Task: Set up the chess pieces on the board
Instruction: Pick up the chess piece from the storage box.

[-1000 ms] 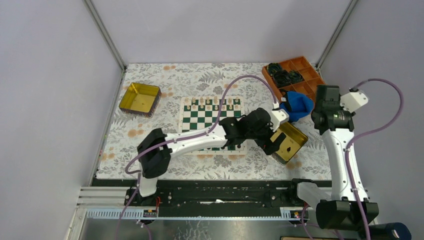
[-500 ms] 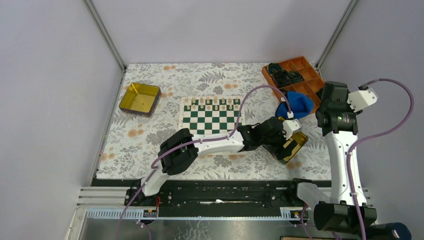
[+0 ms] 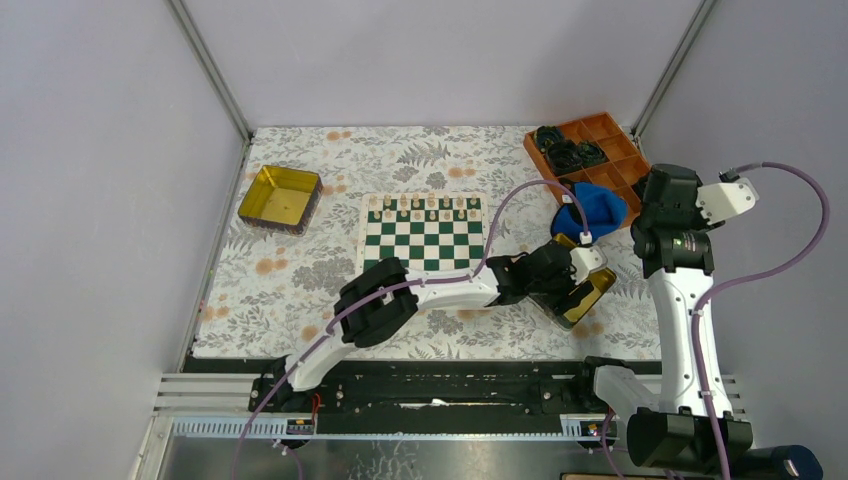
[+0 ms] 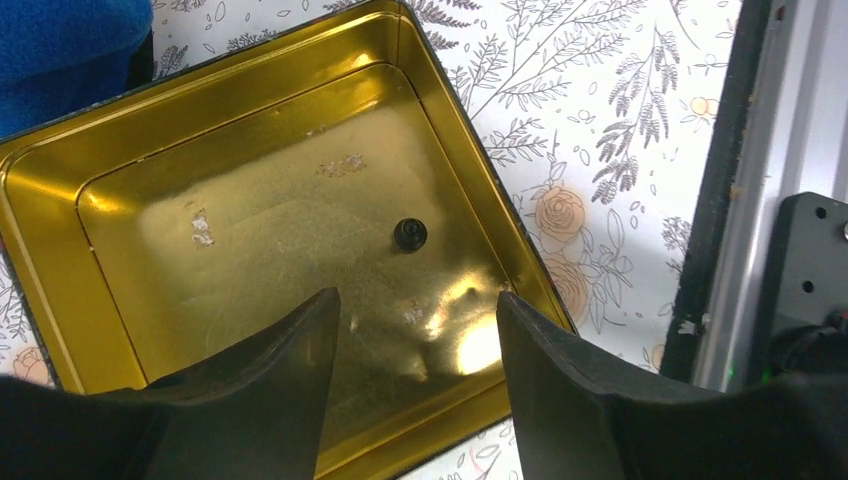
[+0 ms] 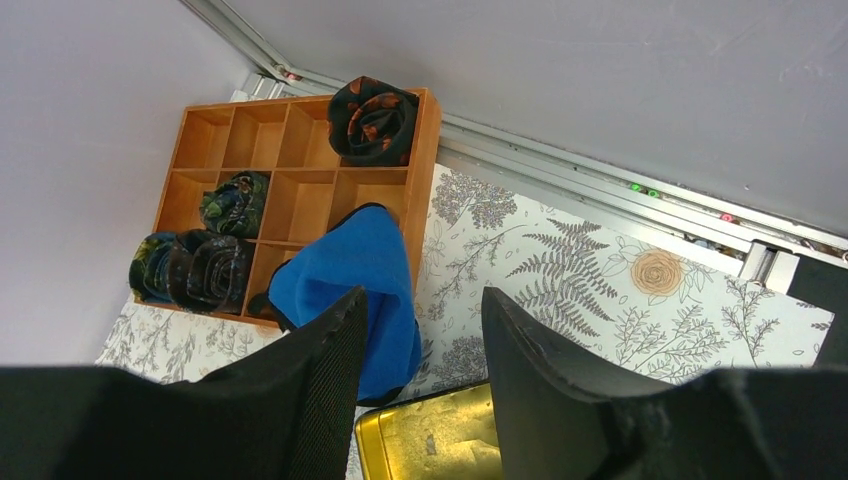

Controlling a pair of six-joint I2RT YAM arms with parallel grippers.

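The green-and-white board (image 3: 420,243) lies mid-table with a row of cream chess pieces (image 3: 425,205) along its far edge. My left gripper (image 4: 415,300) hovers open over a gold tin (image 4: 60,270), nothing between its fingers. One small black chess piece (image 4: 409,233) stands on the tin's floor just ahead of the fingertips. In the top view that gripper (image 3: 583,283) covers most of the tin (image 3: 603,285), right of the board. My right gripper (image 5: 422,300) is open and empty, held high above the table's right side.
A second gold tin (image 3: 280,197) sits left of the board. An orange compartment tray (image 5: 300,150) with rolled dark cloths stands at the back right, a blue cloth (image 5: 350,275) draped over its near edge. The black rail (image 4: 720,190) runs in front of the tin.
My left arm has stretched further right and lowered over the right-hand tin, its jaws narrowing somewhat. The right arm has drifted slightly right.
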